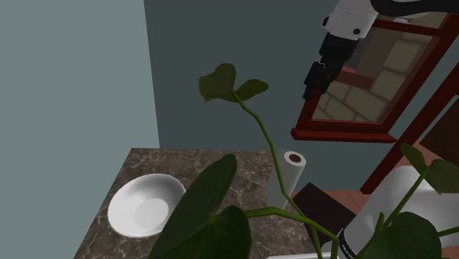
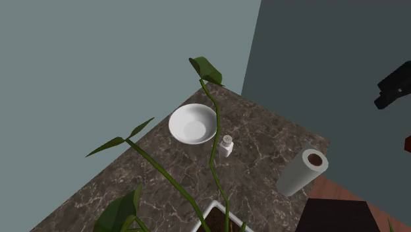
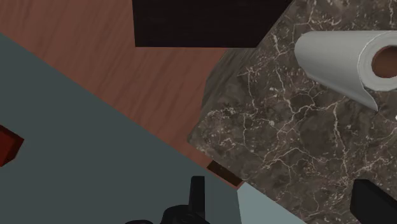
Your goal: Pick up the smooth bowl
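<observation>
The two black fingers (image 3: 197, 194) stand apart with nothing between them, released and empty. In the shoulder view they hang high above the dark marbled surface (image 3: 286, 127), up by a red-framed panel (image 1: 342, 134) and well apart from everything set on that surface. Nearest below them is a white paper roll (image 3: 340, 60) standing on end close to the surface's edge, with red-brown floor (image 3: 127, 70) beyond it. Further on, a small white shaker (image 2: 226, 145) sits just beside the white bowl (image 2: 192, 123). The bowl rests upright on the surface near the grey-green wall (image 2: 99, 59), at the far end from the fingers. A tall plant (image 2: 212, 125) rises from a white planter (image 2: 220, 209), and in the second exterior view its stem crosses the bowl's rim. The whole approach is yet to come, and I judge the trouble lies there. A low, straight sweep across could tip the roll, and a descent on the shaker's side could knock the shaker over or push it into the bowl. The stem or a leaf may catch the arm, though how close the plant truly stands to the bowl I cannot tell. The bowl looks glossy and shallow, so a pinch on its rim could slip, or skate it toward the wall, if the fingers close off-centre.
</observation>
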`<state>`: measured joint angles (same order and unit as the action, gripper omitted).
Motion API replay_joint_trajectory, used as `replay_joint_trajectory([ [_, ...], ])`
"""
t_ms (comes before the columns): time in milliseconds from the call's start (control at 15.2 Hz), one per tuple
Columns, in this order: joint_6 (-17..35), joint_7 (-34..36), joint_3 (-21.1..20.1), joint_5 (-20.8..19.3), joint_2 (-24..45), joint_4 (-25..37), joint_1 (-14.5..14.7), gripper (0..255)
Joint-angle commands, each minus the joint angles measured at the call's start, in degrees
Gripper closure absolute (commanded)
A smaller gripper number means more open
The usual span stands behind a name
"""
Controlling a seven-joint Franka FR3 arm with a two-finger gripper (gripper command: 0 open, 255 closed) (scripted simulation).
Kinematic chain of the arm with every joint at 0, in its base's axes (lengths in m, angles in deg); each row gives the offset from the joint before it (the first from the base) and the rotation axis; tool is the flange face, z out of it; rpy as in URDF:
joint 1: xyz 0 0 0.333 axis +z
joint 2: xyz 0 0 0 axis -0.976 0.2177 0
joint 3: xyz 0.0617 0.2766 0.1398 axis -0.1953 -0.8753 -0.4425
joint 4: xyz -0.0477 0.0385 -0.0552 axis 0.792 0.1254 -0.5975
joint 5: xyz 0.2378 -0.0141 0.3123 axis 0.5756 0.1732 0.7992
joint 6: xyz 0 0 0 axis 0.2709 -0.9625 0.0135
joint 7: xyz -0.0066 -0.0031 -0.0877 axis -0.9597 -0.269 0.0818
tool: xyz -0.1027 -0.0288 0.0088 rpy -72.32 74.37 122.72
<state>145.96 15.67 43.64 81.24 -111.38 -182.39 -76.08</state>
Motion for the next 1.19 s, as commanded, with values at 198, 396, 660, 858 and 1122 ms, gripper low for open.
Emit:
replay_joint_trajectory([
  [198,4.2,2.4,-0.9,3.2,0.6,-3.9,0.9,0],
  [396,8.6,4.6,-1.9,6.5,1.8,-7.4,1.9,0],
  [660,15.0,7.2,-3.4,11.0,4.4,-11.2,3.6,0],
  [858,20.0,8.8,-4.6,14.6,7.1,-13.4,5.1,0],
  [1122,27.1,10.3,-6.3,19.6,11.7,-15.4,7.5,0],
])
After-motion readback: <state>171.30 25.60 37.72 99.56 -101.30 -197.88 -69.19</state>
